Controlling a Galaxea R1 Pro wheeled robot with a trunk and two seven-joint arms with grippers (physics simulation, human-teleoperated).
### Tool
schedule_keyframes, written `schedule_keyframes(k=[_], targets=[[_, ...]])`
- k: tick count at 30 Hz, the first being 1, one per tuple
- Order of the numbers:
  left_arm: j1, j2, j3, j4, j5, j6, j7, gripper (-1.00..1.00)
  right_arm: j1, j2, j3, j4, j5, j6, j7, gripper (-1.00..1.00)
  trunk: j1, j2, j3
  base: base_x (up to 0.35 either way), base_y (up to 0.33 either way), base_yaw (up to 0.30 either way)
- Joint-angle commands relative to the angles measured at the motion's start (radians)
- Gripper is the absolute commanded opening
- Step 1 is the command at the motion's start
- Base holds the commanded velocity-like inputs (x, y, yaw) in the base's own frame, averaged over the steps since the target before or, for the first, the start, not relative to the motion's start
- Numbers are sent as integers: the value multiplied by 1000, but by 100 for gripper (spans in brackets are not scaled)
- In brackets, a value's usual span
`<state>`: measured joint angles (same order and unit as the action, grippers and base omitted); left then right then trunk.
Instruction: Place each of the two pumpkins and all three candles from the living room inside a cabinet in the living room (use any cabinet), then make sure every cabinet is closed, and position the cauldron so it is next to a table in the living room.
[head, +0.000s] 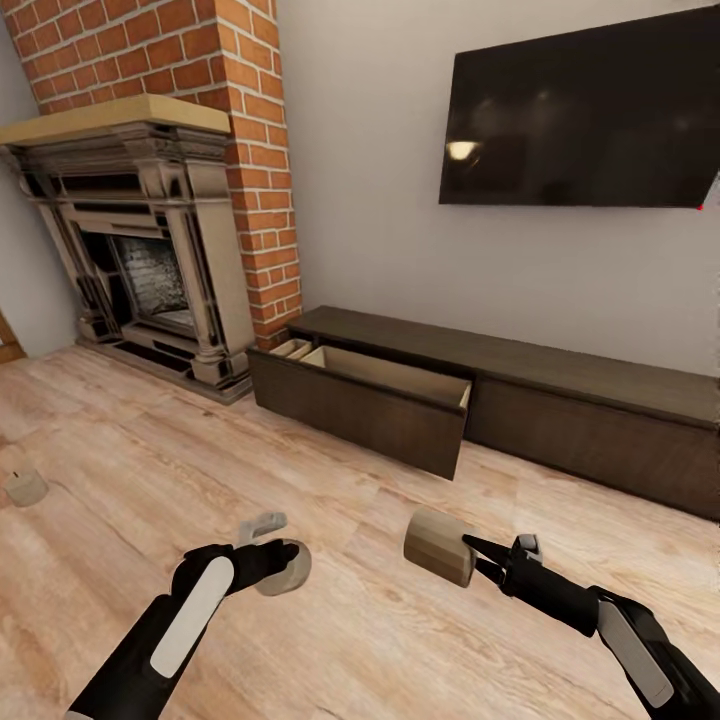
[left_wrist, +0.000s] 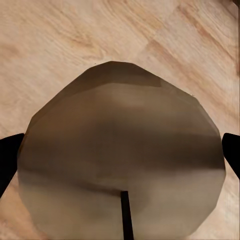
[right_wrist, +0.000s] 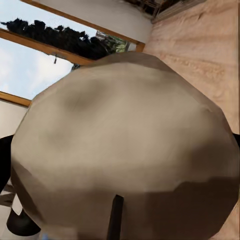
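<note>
each pincer, left (head: 272, 560) and right (head: 470, 552), is clamped on a candle (head: 285, 567) (head: 441, 546), both short of the cabinet (head: 380, 405) with its drawer open.

Overall light: bright, even and diffuse, with no harsh source.
Glare: a pale lamp-like glint on the black television (head: 585, 115), left of its middle.
Shadows: soft and faint on the floor (head: 330, 640); darker inside the fireplace (head: 150, 275).
Wrist views: each candle (left_wrist: 122, 160) sits so near the lens that it looks blurred, the left one shaded across its middle, the right one lower down.
Window (right_wrist: 45, 55): bright daylight sky.
Edges: straight lines tilt outward in the head view.
</note>
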<state>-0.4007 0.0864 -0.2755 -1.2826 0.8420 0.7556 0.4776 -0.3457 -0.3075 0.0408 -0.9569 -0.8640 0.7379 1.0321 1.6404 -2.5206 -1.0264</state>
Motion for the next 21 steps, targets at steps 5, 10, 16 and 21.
schedule_keyframes(k=[5, 10, 16, 21], targets=[[-1, 1, -2, -1, 11, -1, 10, -100, -1, -1, 2, 0, -12, 9, 0, -100, 0, 0, -1, 292, 218, -143], [-1, 1, -1, -1, 11, -1, 10, -100, -1, -1, 2, 0, -12, 9, -1, -100, 0, 0, -1, 292, 218, -68], [-1, 1, -1, -1, 11, -1, 10, -100, -1, -1, 2, 0, -12, 9, -1, -100, 0, 0, -1, 289, 220, -185], [-1, 1, -1, -1, 11, -1, 10, -100, -1, -1, 2, 0, -12, 9, -1, -100, 0, 0, -1, 283, 226, -211]])
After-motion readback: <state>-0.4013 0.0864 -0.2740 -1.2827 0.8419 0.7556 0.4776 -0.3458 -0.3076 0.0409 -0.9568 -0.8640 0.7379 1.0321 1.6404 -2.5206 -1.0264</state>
